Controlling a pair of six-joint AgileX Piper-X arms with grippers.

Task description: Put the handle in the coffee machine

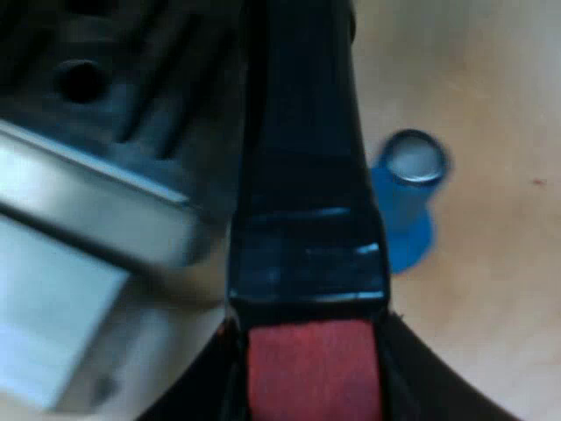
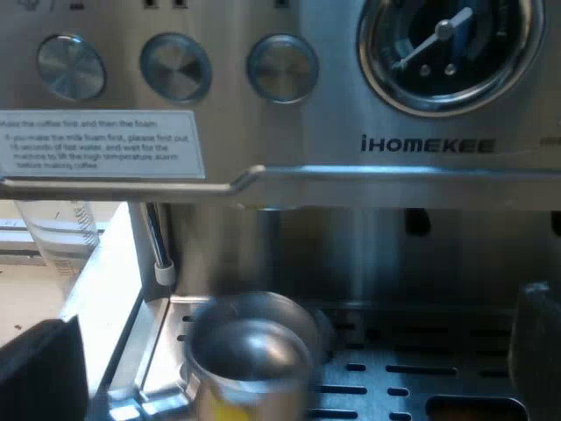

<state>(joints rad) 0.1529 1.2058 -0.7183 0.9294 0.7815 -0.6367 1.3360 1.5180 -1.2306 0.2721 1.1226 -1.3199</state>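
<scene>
The left hand [image 1: 311, 386] is clamped on the handle [image 1: 307, 175] at its red end. The long axis runs straight out from that hand toward the machine [image 1: 79, 202]. The right hand [image 2: 289, 373] is open and empty. Just beyond it, the handle's metal cup [image 2: 250, 346] hangs over the drip tray [image 2: 421, 368], seemingly not yet locked in.
</scene>
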